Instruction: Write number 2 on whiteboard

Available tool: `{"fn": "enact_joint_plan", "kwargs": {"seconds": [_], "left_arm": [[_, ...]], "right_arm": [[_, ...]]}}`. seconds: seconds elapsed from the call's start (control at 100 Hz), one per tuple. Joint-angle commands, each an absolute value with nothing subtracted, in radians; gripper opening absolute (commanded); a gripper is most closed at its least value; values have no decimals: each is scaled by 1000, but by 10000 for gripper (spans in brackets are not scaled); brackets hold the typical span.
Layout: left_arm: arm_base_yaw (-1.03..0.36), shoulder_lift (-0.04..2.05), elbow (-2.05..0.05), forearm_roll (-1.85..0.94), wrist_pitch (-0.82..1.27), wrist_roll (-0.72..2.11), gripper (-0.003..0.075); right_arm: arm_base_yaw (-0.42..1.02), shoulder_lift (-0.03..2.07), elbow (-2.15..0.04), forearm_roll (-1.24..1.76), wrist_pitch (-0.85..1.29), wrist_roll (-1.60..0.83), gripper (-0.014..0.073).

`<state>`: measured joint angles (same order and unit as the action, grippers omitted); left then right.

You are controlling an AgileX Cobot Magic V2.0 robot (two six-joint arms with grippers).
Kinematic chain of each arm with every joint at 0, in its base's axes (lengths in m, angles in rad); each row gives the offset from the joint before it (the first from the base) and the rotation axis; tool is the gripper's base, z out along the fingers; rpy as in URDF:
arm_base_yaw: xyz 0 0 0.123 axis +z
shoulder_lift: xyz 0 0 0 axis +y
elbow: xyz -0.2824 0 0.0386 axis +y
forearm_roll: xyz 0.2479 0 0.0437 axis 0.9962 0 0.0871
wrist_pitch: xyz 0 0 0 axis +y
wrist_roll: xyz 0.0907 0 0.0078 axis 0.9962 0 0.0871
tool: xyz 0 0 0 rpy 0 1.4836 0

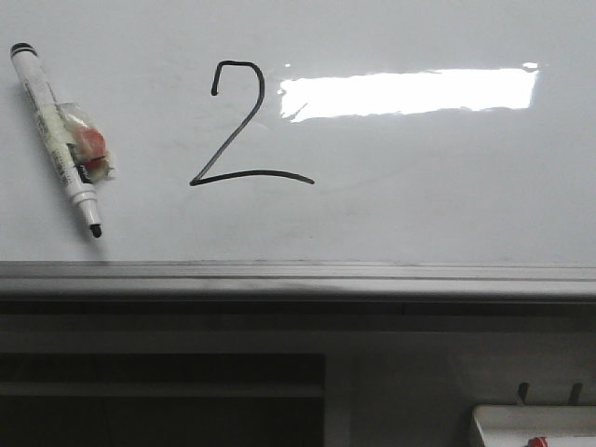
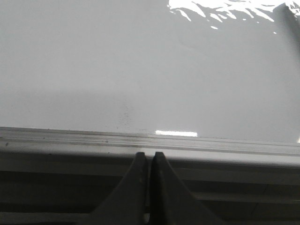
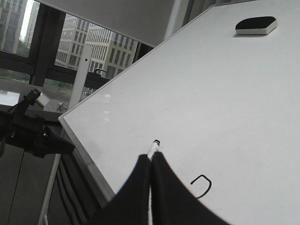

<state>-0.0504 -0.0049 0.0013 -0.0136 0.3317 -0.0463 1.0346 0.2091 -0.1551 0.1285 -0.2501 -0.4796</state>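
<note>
A black number 2 (image 1: 227, 140) is drawn on the whiteboard (image 1: 419, 205), just left of a bright light reflection. A white marker (image 1: 55, 130) with a black tip lies on the board at far left, with tape and a red piece stuck to its side. No gripper shows in the front view. My left gripper (image 2: 147, 153) is shut and empty, its tips in front of the board's grey rail (image 2: 211, 147). My right gripper (image 3: 151, 155) is shut; past its tips I see the marker's end (image 3: 153, 146) and the hook of the 2 (image 3: 210, 183).
A black-and-white eraser (image 3: 255, 26) rests on the board's far part. The grey rail (image 1: 298, 277) runs along the board's lower edge. A small white tray (image 1: 535, 424) with a red item sits below at the right. Windows and a dark stand (image 3: 33, 133) lie beyond the board's edge.
</note>
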Motion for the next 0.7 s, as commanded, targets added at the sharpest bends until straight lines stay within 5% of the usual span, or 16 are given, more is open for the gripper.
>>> {"fn": "enact_joint_plan", "kwargs": {"seconds": [0.0,0.28,0.69], "left_arm": [[-44,-32,11,-16,280,-58,-20],[-44,-32,11,-16,280,-58,-20],[-44,-32,11,-16,280,-58,-20]], "right_arm": [[1035,218,-184,108,-259,-487,-71],[901,218,-184,-73,-203,-211,-71],[216,218,-183,-36,-203,-206,-71]]}}
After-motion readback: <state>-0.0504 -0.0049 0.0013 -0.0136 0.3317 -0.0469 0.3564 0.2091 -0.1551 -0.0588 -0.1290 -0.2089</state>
